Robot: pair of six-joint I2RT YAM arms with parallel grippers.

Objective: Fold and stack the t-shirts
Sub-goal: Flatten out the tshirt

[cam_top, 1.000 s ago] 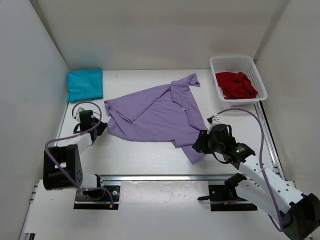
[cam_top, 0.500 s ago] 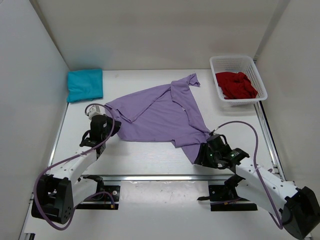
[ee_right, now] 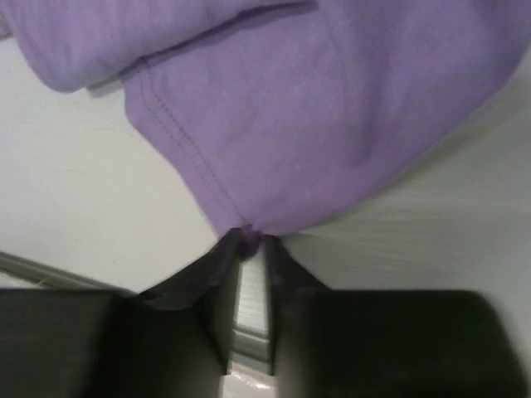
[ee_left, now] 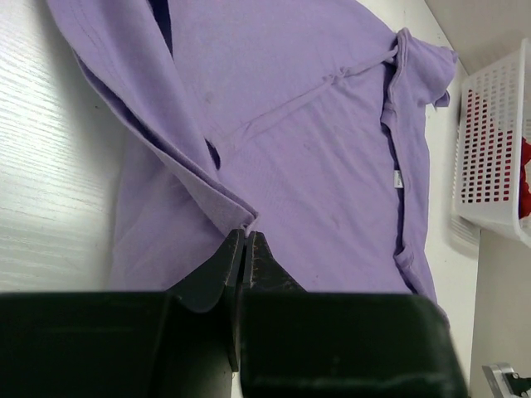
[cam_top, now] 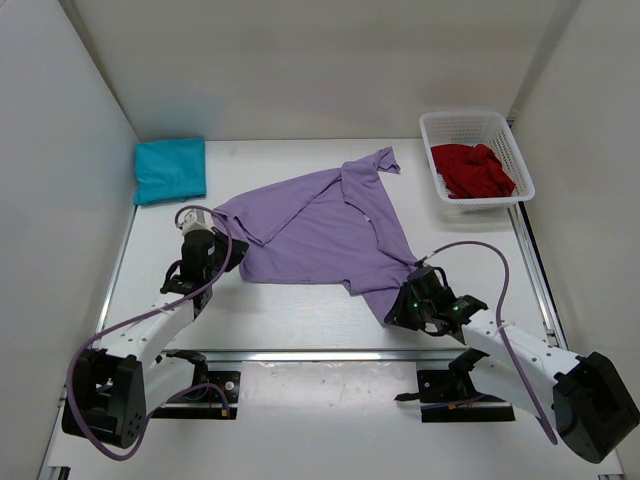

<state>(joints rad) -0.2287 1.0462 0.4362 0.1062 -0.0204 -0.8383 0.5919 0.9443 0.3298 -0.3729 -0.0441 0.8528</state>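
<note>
- White tabletop (cam_top: 300,325), boxed in by plain white walls, carries the work; the lavender shirt (cam_top: 320,225) lies spread across its middle, rumpled, with one flap doubled over on the left side.
- Left gripper (ee_left: 245,239) sits at the shirt's left corner, fingers pressed together to a thin slit; the folded corner of cloth meets their tips, so I judge it pinched.
- Right gripper (ee_right: 246,243) is at the near right corner, fingers narrow, with a small bunch of hem gathered between the tips.
- The two pinches mark the ends of the shirt's near edge, which runs left to right across the table and slants nearer on the right.
- Much of the cloth lies on the far side of both sets of fingers, so a fold would probably carry that edge away from the arm bases.
- Teal shirt (cam_top: 170,170) rests folded in the far left corner; the dark red shirt (cam_top: 472,172) lies crumpled in the white basket (cam_top: 476,118) at far right, well apart from both arms.
</note>
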